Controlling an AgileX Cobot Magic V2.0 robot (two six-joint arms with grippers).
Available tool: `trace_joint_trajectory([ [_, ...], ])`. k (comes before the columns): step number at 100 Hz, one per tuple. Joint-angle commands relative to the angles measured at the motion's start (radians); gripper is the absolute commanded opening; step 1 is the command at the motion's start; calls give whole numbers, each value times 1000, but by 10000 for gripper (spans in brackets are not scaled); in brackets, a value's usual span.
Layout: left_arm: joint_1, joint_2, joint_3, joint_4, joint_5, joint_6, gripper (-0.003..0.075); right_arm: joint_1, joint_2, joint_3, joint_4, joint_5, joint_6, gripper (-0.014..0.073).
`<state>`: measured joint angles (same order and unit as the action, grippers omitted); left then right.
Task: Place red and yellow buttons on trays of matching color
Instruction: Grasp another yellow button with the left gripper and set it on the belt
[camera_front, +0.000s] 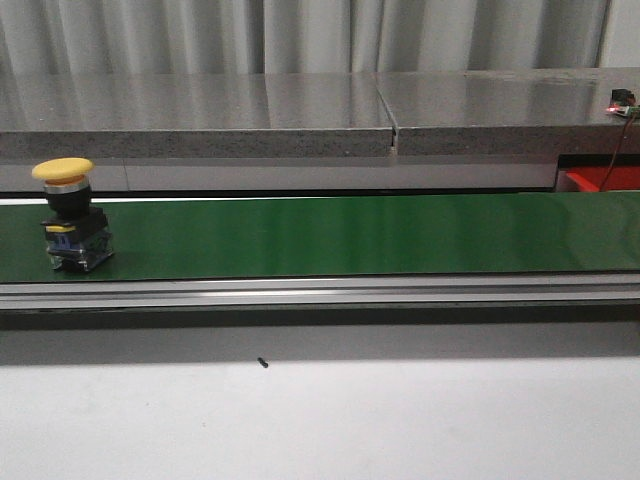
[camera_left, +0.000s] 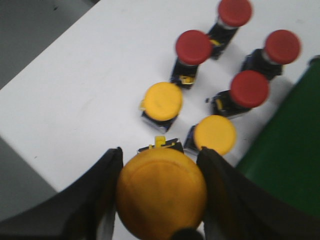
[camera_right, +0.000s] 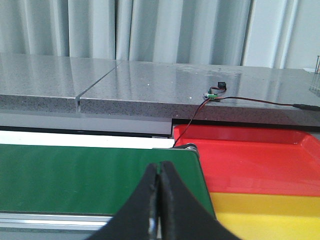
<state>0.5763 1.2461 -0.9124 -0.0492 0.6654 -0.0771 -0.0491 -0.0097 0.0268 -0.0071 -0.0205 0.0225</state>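
Front view shows one yellow button (camera_front: 70, 215) standing upright on the green conveyor belt (camera_front: 350, 235), at its far left end. A corner of the red tray (camera_front: 600, 180) is visible beyond the belt's right end, below the small circuit board (camera_front: 623, 103) with its glowing light.

Left wrist view shows the left claw (camera_left: 161, 192) pinching a second yellow button (camera_left: 161, 192) by its cap, one finger on each side. Beyond it, on the white desk (camera_left: 75, 85), stand two more yellow buttons (camera_left: 162, 101) (camera_left: 215, 135) and four red buttons (camera_left: 194, 47) (camera_left: 235, 12) (camera_left: 282, 46) (camera_left: 249, 89), grouped near the belt edge.

Right wrist view shows the right claw (camera_right: 159, 200) pressed together and holding nothing. It hangs over the belt's right end, facing the red tray and the yellow tray (camera_right: 270, 215) set just beside it (the yellow one nearer the camera).

Step in hand, as judged: feeding. The left arm appears to be moving buttons from the desk supply onto the belt, and the right arm waits at the tray end.

Next move calls for:
1. Left arm: set the held button upright on the belt, clear of the one already there, then spread the claw.
2. Right arm: spread the claw before a button arrives, grip it by the cap, and place it on the tray of matching colour.
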Motion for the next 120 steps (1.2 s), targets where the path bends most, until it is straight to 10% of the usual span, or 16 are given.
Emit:
trace_joint_trajectory([
  [1, -71, -32, -74, -2, 0, 1, 241, 3, -20, -16, -3, -77, -3, -57],
  [69, -370, 243, -127, -20, -80, 1, 246, 3, -20, -16, -3, -77, -3, -57],
  [96, -407, 228, -137, -54, -80, 1, 551, 3, -20, -16, -3, -77, -3, -57],
  [120, -497, 136, -137, -75, -81, 1, 554, 3, -20, -16, -3, -77, -3, -57],
])
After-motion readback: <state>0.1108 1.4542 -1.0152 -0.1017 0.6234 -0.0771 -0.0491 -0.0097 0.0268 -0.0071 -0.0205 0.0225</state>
